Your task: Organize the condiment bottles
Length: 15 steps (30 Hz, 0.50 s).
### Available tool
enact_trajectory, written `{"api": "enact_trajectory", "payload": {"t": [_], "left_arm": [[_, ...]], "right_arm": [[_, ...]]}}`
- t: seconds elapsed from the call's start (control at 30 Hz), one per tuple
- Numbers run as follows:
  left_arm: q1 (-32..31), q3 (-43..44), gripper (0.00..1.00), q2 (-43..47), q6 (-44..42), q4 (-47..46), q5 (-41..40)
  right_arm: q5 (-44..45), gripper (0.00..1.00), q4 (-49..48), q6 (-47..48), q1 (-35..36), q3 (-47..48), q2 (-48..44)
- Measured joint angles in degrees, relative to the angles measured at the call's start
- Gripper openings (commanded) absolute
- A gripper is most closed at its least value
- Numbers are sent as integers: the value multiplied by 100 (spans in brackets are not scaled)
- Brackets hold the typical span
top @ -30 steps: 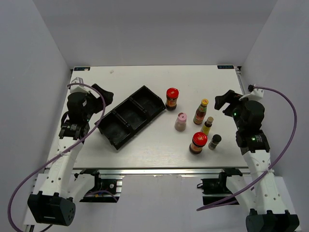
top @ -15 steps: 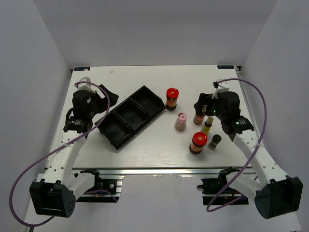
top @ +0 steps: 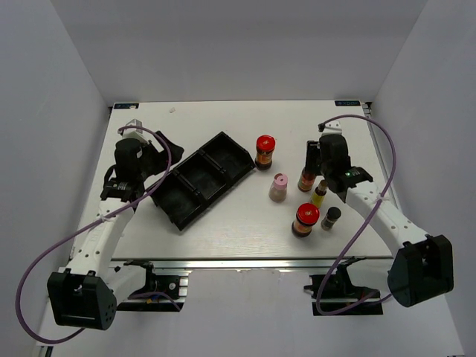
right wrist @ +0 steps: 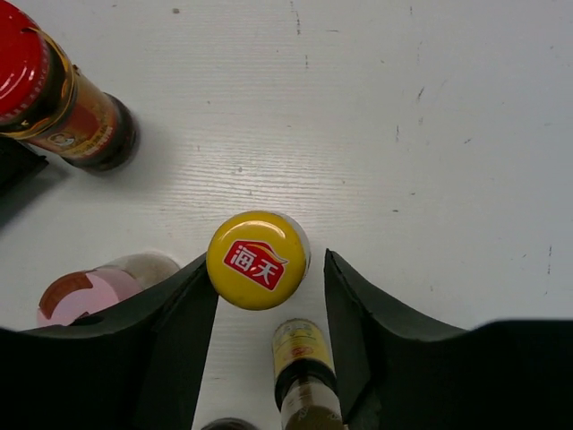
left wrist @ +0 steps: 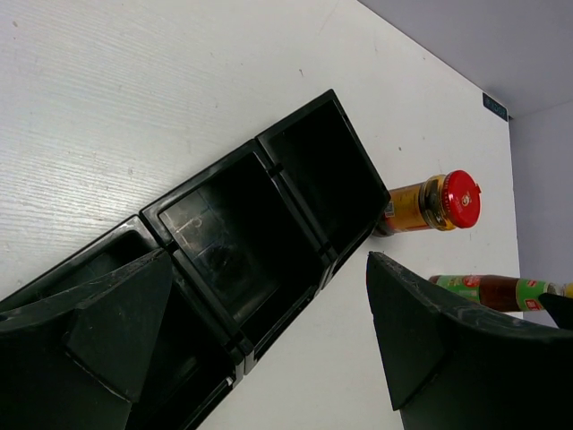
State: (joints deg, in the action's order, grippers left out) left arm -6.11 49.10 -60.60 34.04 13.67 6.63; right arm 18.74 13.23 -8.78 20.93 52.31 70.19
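The tall yellow-capped sauce bottle [right wrist: 258, 260] stands between the jaws of my right gripper [right wrist: 267, 269]. The left finger touches its cap and a thin gap shows at the right finger. In the top view that gripper [top: 311, 153] covers the bottle's [top: 306, 179] top. The small yellow bottle [right wrist: 303, 367] stands just in front, the pink-capped bottle [right wrist: 89, 291] to the left, and a red-lidded jar [right wrist: 63, 98] further off. A second red-lidded jar [top: 305, 219] and the dark shaker [top: 331, 218] stand nearer the front. My left gripper [left wrist: 269, 305] hangs open over the black tray [left wrist: 260, 152], holding nothing.
The black three-compartment tray [top: 201, 178] lies diagonally left of centre with nothing in it. The bottles cluster tightly on the right half of the table [top: 223, 238]. White walls close in the table at the back and both sides.
My right arm swung in from the right edge to the tall yellow-capped bottle and its jaws narrowed round the cap. The left arm shifted slightly toward the tray.
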Motion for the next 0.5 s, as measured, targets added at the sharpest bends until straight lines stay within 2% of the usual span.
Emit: {"api": "enact_trajectory", "payload": {"t": [0.03,0.1,0.23,0.3,0.5], "left_arm": [[0,0,98,-17,-2,0,0],[0,0,98,-39,-2,-4,2],[0,0,98,-50,-2,-26,2],[0,0,98,-55,-2,-31,2],[0,0,98,-68,0,-31,0]], "right_arm": [[52,46,0,-7,28,0,-11],[127,36,-9,-42,85,-11,-59],[297,7,-7,-76,129,-122,-195],[378,0,9,-87,133,-153,-247],[623,0,63,149,133,-46,-275]]}}
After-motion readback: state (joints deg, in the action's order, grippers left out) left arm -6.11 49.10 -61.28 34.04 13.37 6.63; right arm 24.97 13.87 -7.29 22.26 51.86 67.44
